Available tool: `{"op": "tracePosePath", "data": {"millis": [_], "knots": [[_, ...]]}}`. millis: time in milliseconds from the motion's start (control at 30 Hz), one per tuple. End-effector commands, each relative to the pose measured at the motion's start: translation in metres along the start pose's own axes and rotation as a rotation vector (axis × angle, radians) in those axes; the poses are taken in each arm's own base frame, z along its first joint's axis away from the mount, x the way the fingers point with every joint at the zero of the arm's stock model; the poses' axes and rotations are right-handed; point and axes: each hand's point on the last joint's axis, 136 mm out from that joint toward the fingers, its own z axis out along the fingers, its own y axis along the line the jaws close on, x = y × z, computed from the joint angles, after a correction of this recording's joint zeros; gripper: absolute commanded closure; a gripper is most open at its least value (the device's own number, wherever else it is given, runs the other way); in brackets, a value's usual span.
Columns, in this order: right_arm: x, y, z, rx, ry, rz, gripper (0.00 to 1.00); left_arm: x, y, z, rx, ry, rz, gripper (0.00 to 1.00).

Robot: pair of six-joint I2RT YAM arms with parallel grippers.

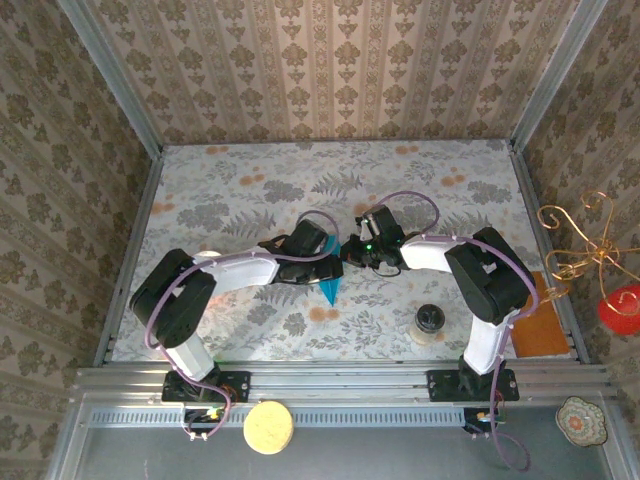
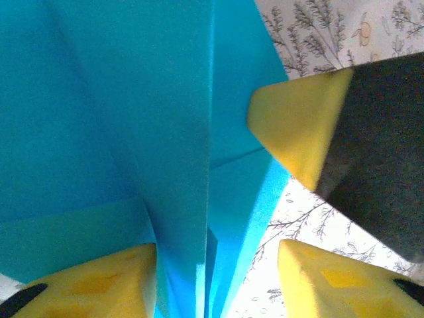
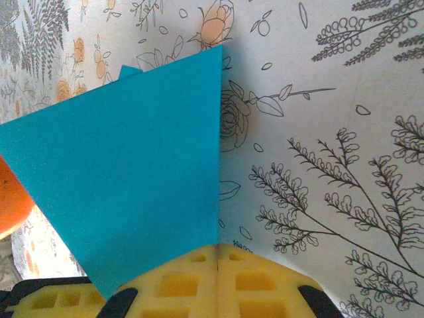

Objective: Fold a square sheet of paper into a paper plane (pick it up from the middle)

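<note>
The square sheet of paper now stands as a folded teal paper plane (image 1: 331, 288), held above the middle of the table with its point hanging toward the near side. My right gripper (image 3: 218, 248) is shut on its straight edge, and the teal wing (image 3: 132, 179) spreads to the left of the pads. My left gripper (image 2: 215, 265) is open around the plane's centre folds (image 2: 179, 132). Its left pad (image 2: 99, 278) lies against the paper, while its right pad (image 2: 331, 278) stands clear of it. A right gripper finger (image 2: 298, 126) presses the paper from the right. Both grippers meet nose to nose (image 1: 345, 252).
A small dark-lidded jar (image 1: 430, 322) stands on the floral tablecloth near the right arm's base. An orange-brown sheet (image 1: 535, 320) lies at the table's right edge. A yellow disc (image 1: 268, 427) rests on the front rail. Patterned walls close three sides.
</note>
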Motion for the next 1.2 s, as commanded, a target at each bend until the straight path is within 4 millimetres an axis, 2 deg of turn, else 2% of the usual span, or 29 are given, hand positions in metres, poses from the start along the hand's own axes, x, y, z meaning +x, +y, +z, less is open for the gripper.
{"op": "tracePosePath", "data": {"millis": [0, 133, 400, 600, 900, 1000, 1167], "knots": [[0.001, 0.004, 0.004, -0.013, 0.012, 0.006, 0.95, 0.0, -0.002, 0.004, -0.014, 0.014, 0.021, 0.46], [0.001, 0.003, 0.005, -0.011, 0.014, 0.007, 0.95, 0.002, 0.005, 0.007, -0.068, 0.028, 0.028, 0.47], [0.001, 0.003, 0.004, -0.008, 0.013, 0.007, 0.95, 0.004, 0.013, 0.011, -0.138, 0.039, 0.038, 0.62], [0.001, 0.003, 0.003, -0.01, 0.011, 0.006, 0.95, 0.005, 0.018, 0.01, -0.251, 0.036, 0.098, 0.65], [-0.001, 0.007, -0.001, -0.016, 0.001, 0.007, 0.91, 0.006, 0.022, 0.014, -0.307, 0.044, 0.117, 0.76], [-0.003, 0.008, -0.004, -0.016, -0.005, 0.011, 0.87, 0.005, 0.021, 0.014, -0.305, 0.041, 0.118, 0.81], [-0.01, 0.008, -0.017, -0.005, -0.04, 0.022, 0.71, -0.001, 0.015, 0.01, -0.291, 0.02, 0.131, 0.87]]}}
